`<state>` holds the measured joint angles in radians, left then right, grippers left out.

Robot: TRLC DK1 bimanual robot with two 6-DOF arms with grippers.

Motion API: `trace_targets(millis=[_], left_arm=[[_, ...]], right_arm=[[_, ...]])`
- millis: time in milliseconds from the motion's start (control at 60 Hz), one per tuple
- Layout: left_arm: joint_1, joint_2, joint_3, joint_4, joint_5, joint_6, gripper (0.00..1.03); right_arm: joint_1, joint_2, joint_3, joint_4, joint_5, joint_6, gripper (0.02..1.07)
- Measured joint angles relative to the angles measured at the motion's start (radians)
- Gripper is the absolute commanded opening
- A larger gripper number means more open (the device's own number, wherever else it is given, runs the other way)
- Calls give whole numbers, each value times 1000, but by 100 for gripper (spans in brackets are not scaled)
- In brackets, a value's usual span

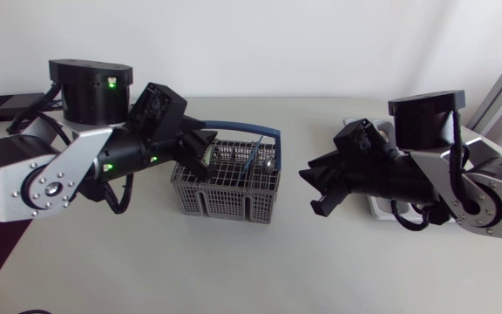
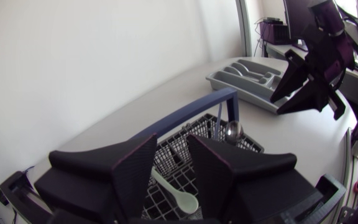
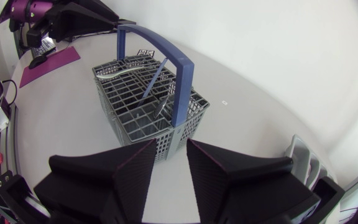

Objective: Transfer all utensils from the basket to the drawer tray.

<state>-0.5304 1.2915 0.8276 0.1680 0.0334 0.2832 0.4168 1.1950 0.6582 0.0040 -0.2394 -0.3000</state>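
Note:
The grey wire basket (image 1: pixel 227 187) with a blue handle (image 1: pixel 251 129) stands mid-table. It holds several utensils, among them a metal spoon (image 2: pixel 232 129), a white spoon (image 2: pixel 178 193) and a blue-handled piece (image 3: pixel 154 78). My left gripper (image 1: pixel 200 148) hovers over the basket's left end, open, with nothing between its fingers (image 2: pixel 135 165). My right gripper (image 1: pixel 321 187) hangs to the right of the basket, apart from it and open, fingers (image 3: pixel 129 168) bare. The grey drawer tray (image 2: pixel 247 78) lies at the right, mostly hidden under my right arm in the head view.
A purple mat (image 3: pixel 48 62) lies at the table's left side and a flat black device (image 1: pixel 7 106) sits at the far left. Bare tabletop stretches in front of the basket and between the basket and the tray.

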Motion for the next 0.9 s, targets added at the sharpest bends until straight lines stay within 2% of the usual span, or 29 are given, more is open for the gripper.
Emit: trace_targets(millis=[133,317,500,617,817,900], left_arm=[[60,-13,-9,-53,70,120,68],[109,-49,-39,-171,170,305,68],[95,-108,-121,-224,182,486,67],[80,-111,-170,-219,187,565,67],[47,-110,-196,-122,141,612,66],[43,-89,-195,-109,125,614,59]], right_arm=[[0,1,0,0,0,0,47],[1,14,0,-4,8,0,47],[7,18,0,-31,23,0,50],[13,18,0,-41,31,0,50],[27,18,0,-55,53,0,50],[34,18,0,-57,55,0,50]])
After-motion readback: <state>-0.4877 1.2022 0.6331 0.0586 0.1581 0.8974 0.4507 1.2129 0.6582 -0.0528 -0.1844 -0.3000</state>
